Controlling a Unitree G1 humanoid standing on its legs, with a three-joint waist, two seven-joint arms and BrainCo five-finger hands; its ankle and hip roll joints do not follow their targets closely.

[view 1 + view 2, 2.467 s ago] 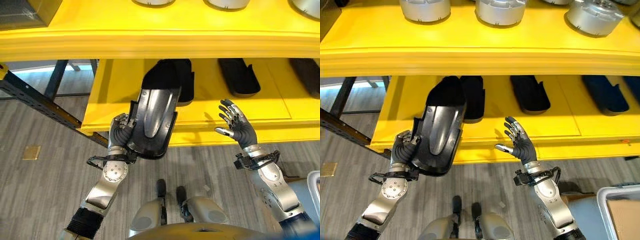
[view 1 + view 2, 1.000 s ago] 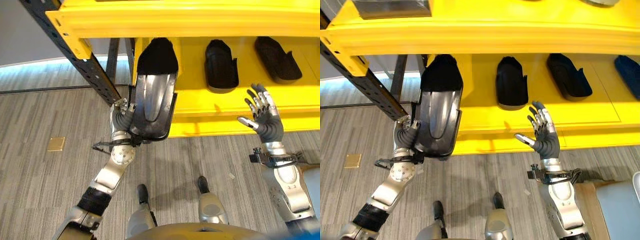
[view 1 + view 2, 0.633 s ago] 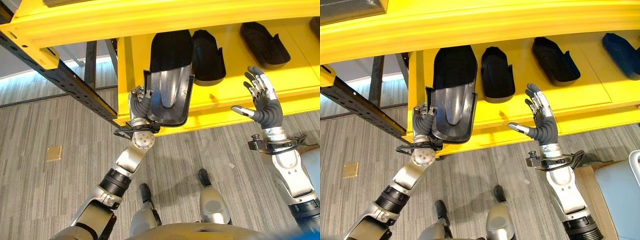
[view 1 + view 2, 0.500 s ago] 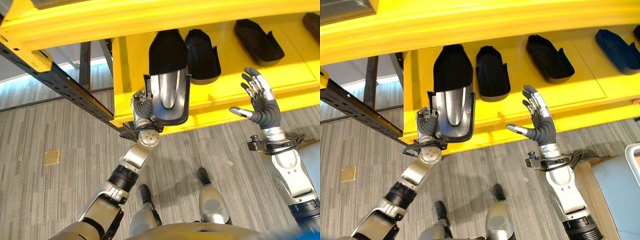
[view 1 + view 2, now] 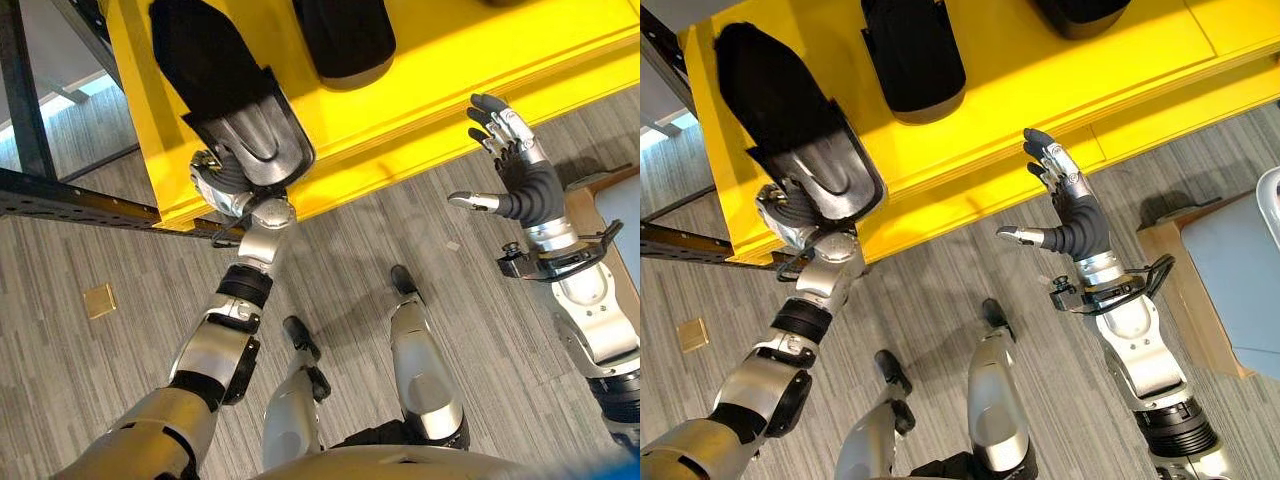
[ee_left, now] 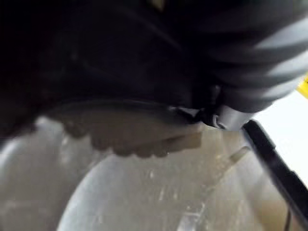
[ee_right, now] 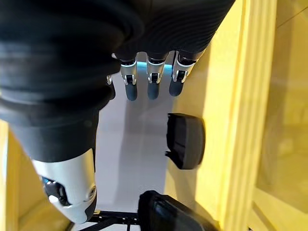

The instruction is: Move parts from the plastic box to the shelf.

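Currently in hand: a long black part [image 5: 225, 100] with a shiny grey hollow is gripped at its near end by the left robot hand [image 5: 222, 180], whose fingers are curled round its rim
Position of that part: its far, dark end is laid over the yellow shelf [image 5: 440, 60], while the gripped end is seen jutting past the shelf's front edge; whether the part rests on the surface or is held just above it cannot be told
Left wrist view: the grey hollow of the part [image 6: 144, 192] is seen very close, with the hand's dark cover above it
Right robot hand [image 5: 1065, 225]: raised in front of the shelf edge, fingers spread and straight, thumb held out to the side, nothing held
Already done: another black part [image 5: 912, 55] is seen lying on the shelf just beside the one being placed, and a further one [image 5: 1080, 15] is partly seen farther toward the robot's right, so several parts are judged to be delivered
Right wrist view: a dark part [image 7: 185, 139] is shown on the shelf past the straight fingers [image 7: 151, 79]
Still to do: the held part is judged not yet released; it has to be pushed fully onto the shelf and let go
Remaining stock: how many parts are left to fetch cannot be told
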